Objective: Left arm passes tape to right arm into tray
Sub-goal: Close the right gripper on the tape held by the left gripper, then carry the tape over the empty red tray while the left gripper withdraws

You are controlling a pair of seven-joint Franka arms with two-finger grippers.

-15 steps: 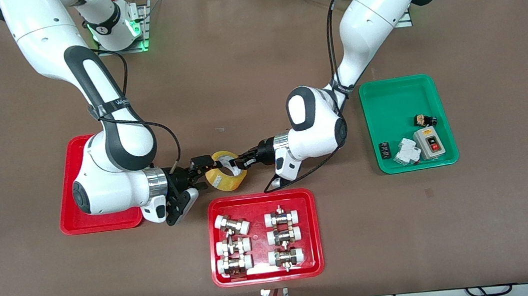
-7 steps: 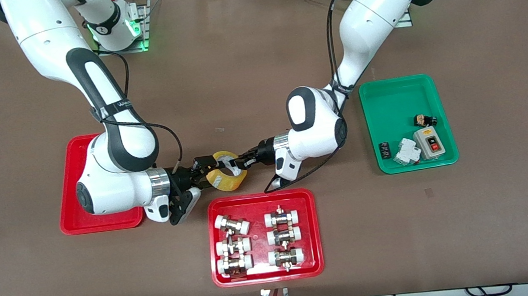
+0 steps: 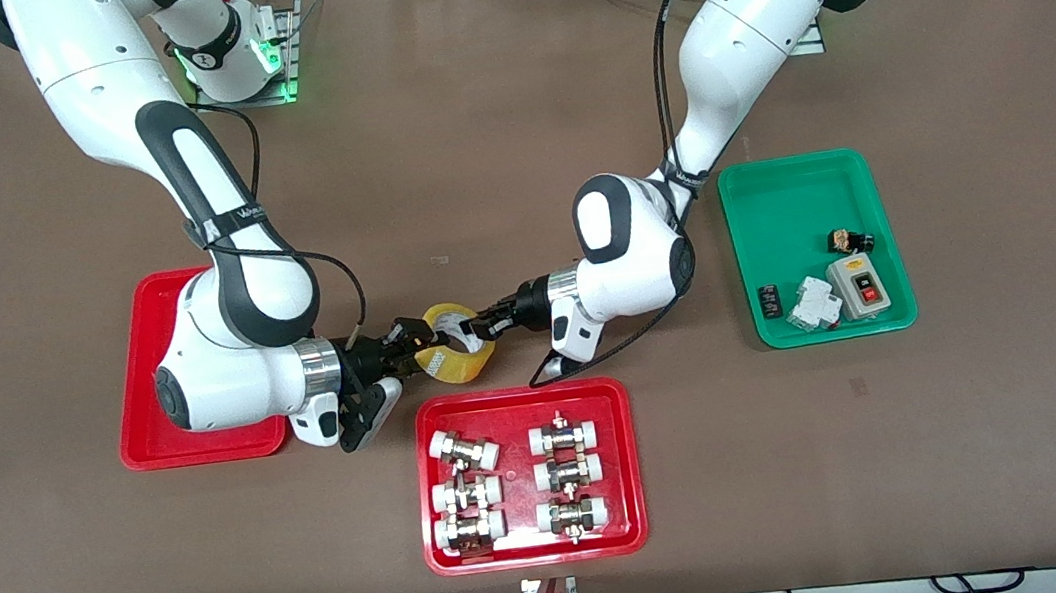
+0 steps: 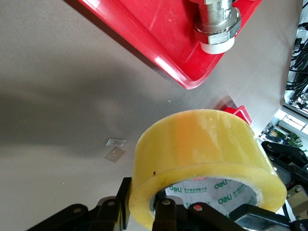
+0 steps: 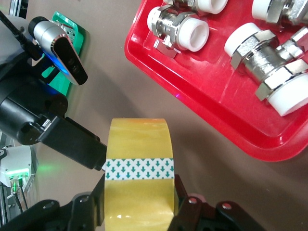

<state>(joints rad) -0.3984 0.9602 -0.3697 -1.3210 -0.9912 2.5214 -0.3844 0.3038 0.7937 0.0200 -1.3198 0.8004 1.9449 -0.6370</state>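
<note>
1. Tape (image 3: 453,344): a roll of translucent yellow packing tape with a wide hole, held up over the bare brown table (image 3: 506,118). It sits between the two red trays, just farther from the front camera than the tray of fittings. A white strip printed with green arrows crosses its outer face in the right wrist view (image 5: 139,168).
2. Left gripper (image 3: 479,325): on the left arm (image 3: 718,41), which reaches in from its end of the table. Its black fingers are clenched on the wall of the tape, one finger inside the hole.
3. Right gripper (image 3: 416,338): on the right arm (image 3: 208,235), meeting the tape from the right arm's side. Its fingers are clenched on the tape, one against each flat side of the roll.
4. Tray (image 3: 141,384): plain glossy red, toward the right arm's end of the table, partly covered by the right arm's wrist.
5. Wider red tray (image 3: 629,465): nearest the front camera, holding six metal-and-white pipe fittings (image 3: 565,478) in two columns.
6. Green tray (image 3: 779,205): toward the left arm's end, holding a grey switch box (image 3: 857,286), a white breaker (image 3: 813,304) and small dark parts.
</note>
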